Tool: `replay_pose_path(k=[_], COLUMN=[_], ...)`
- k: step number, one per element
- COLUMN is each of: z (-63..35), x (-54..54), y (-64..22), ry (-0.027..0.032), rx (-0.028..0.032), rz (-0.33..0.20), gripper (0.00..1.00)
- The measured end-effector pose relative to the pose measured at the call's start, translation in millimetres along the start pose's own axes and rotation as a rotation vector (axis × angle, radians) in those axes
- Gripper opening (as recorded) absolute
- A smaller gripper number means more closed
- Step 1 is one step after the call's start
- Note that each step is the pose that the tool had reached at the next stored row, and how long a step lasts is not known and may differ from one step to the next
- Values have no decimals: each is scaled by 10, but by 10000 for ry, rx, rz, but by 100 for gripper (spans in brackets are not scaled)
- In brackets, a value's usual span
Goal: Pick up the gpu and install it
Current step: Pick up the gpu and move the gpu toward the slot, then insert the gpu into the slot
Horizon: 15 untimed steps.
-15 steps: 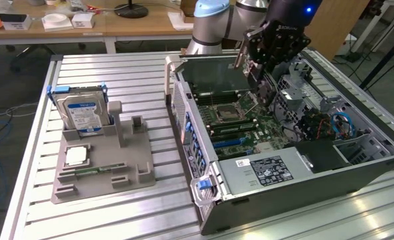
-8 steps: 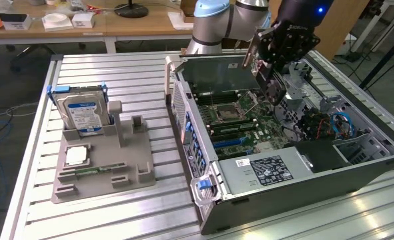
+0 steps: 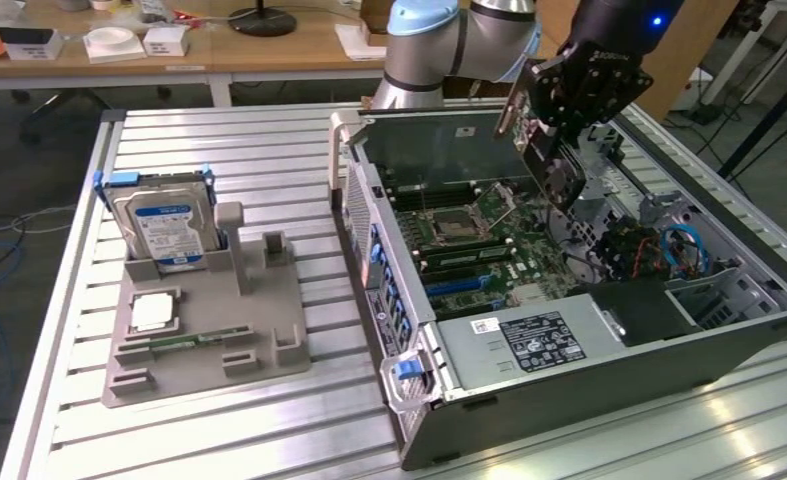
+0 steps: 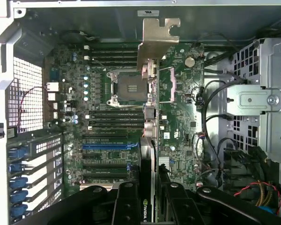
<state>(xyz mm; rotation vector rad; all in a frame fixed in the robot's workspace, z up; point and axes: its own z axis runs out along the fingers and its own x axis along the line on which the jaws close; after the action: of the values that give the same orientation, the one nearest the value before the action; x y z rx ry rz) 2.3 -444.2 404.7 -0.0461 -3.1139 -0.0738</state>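
Observation:
My gripper (image 3: 563,112) is shut on the gpu (image 3: 551,150), a thin dark card with a silver end bracket. The card hangs on edge above the open computer case (image 3: 713,345), over the motherboard (image 3: 480,245) and clear of it. The wrist view looks straight down the gpu (image 4: 147,154) edge-on. Its silver bracket (image 4: 154,40) points toward the case's back wall, and a black finger (image 4: 126,201) presses on each side of the card at my gripper (image 4: 149,199). A blue expansion slot (image 4: 110,146) lies on the board beside the card's line.
A grey holder tray (image 3: 206,375) on the slatted table, at the exterior view's left, carries a silver hard drive (image 3: 166,225), a processor (image 3: 153,312) and a memory stick (image 3: 186,342). Inside the case are a power supply (image 3: 533,340), cables (image 3: 680,250) and a metal drive cage (image 4: 257,103).

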Motion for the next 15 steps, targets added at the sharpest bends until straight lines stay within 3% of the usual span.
replay_pose_path(k=[15], z=[0], x=[0], y=[0], ry=[0], rx=[0], rz=[0], gripper=[26])
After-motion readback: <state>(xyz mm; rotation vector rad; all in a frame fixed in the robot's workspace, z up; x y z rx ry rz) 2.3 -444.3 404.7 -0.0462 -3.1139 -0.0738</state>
